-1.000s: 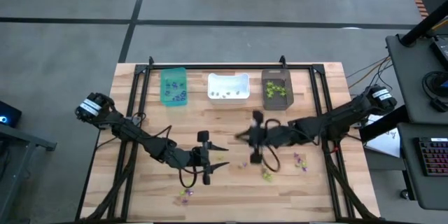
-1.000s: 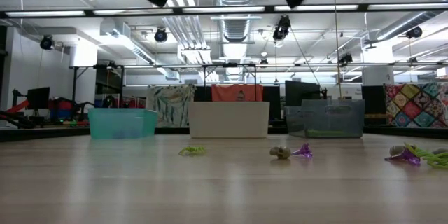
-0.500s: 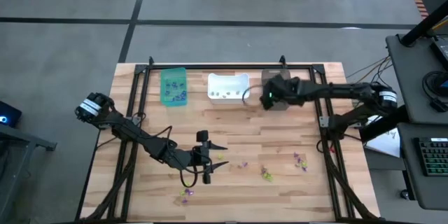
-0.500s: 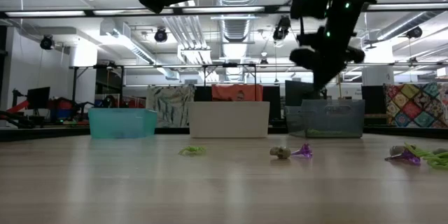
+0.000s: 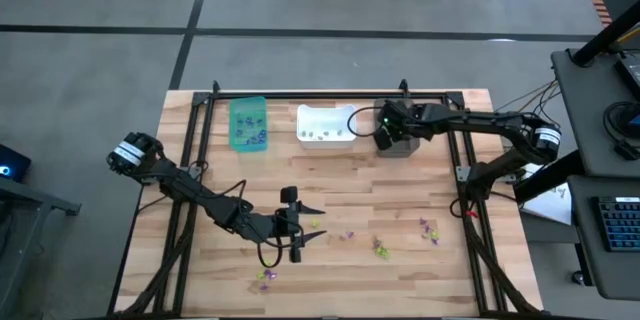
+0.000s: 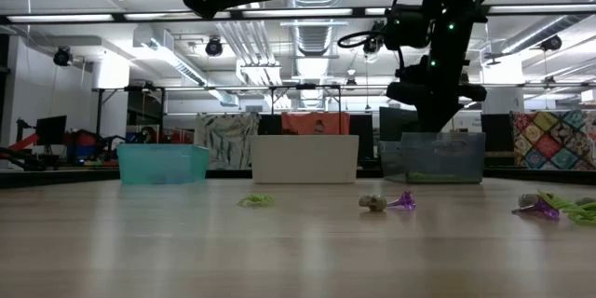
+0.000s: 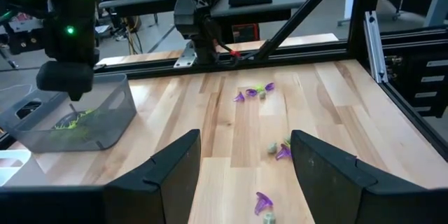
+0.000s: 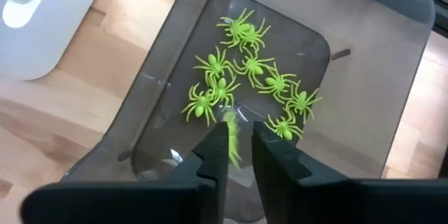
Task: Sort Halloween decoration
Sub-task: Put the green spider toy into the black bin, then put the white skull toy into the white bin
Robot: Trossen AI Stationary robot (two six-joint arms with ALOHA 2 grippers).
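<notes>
I have the right gripper [image 8: 238, 155] over the dark bin [image 8: 364, 63], fingers slightly apart around a lime-green spider [image 8: 232, 138] above the spiders [image 8: 269, 77] already inside; it may cling to a finger and miss the bin, left gripper [image 7: 241, 171] wide apart over the counter [image 7: 322, 105]

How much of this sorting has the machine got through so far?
Well along: green spiders lie in the dark bin, purple pieces in the teal bin, pale ones in the white bin. The right claw hangs over the dark bin with another green piece between its fingers. Loose trinkets remain on the table; the left claw waits open.
</notes>
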